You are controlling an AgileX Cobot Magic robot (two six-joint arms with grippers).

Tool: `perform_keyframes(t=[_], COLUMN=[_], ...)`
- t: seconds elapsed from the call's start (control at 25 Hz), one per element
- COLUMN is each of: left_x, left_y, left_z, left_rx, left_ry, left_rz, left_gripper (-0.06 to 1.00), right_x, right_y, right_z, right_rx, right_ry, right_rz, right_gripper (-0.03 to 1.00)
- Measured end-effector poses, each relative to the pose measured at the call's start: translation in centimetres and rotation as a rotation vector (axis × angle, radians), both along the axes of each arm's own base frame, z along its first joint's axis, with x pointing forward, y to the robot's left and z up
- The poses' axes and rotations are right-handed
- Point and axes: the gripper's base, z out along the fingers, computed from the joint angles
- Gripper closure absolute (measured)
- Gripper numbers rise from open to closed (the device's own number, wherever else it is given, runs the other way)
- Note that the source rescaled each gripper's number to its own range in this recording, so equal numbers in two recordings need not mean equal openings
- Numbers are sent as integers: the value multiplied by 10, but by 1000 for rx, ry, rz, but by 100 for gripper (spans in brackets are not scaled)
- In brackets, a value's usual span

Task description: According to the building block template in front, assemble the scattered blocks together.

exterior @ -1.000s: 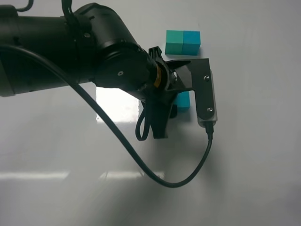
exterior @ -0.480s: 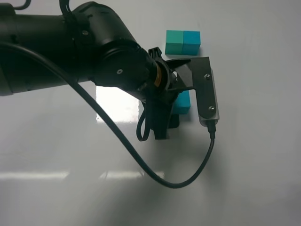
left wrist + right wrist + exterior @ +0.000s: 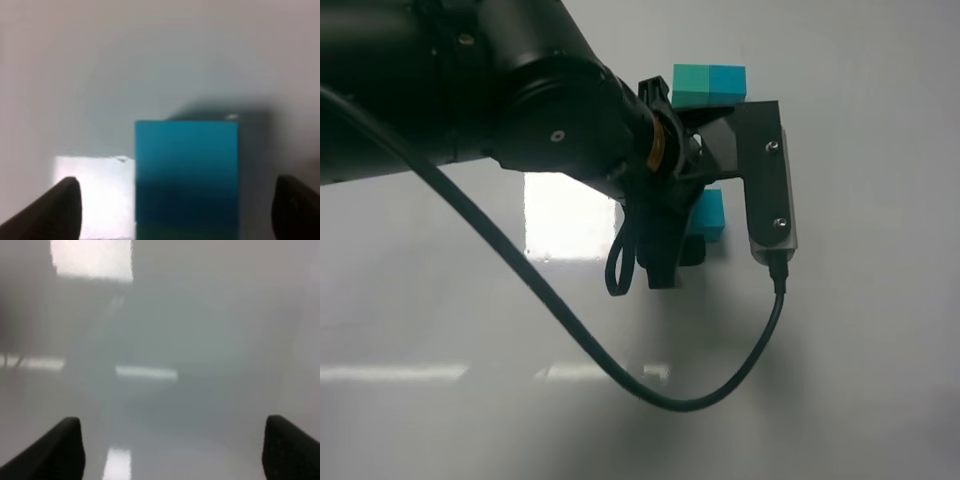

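The building block template (image 3: pixel 709 85), a teal-green and cyan-blue pair joined in a short bar, lies at the far side of the white table. One scattered block, the cyan-blue cube (image 3: pixel 710 214), sits below it, half hidden by my left arm. In the left wrist view this blue cube (image 3: pixel 186 170) stands between the two fingertips (image 3: pixel 60 207) of my left gripper (image 3: pixel 178 212), which is open and not touching it. In the high view the left gripper (image 3: pixel 678 258) shows beside the cube. The teal-green scattered block is hidden. My right gripper (image 3: pixel 172 450) is open and empty over bare table.
My bulky black left arm (image 3: pixel 520 110) covers the upper left of the high view. Its wrist camera bracket (image 3: pixel 770 180) and a looping black cable (image 3: pixel 620 370) hang over the table. A bright light reflection (image 3: pixel 570 215) lies on the white table.
My left arm has shifted slightly up and to the right and looks larger in the high view. The blue cube and the template have stayed in place.
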Motion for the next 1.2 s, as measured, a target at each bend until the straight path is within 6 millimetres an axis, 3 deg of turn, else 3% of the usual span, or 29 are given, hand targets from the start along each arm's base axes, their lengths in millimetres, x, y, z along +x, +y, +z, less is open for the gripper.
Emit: perform_keyframes(t=[0.24,0.4,0.64,0.76,1.0,1.2], left_x=[-13,-13,18,19,-6,-41], left_y=[15,37,117,163,246,279], left_z=[25,43,64,79,96,70], left_rx=[-113,-227,-386,-490,-655,-731], left_ry=[30,84,167,187,299,437], left_rz=[66,196,595,795,1130,1249], left_gripper=[3,3,3,3,3,3], right_x=[0,0,0,0,0,0], right_y=[0,-1,-1,-1,-1,-1], right_z=[0,0,0,0,0,0], right_rx=[-5,-8,-8,-8,-8,-8], right_ry=[0,0,-1,-1,-1,-1], right_rz=[-3,-6,-6,-6,-6,-6], right_gripper=[29,29,30,30,30,30])
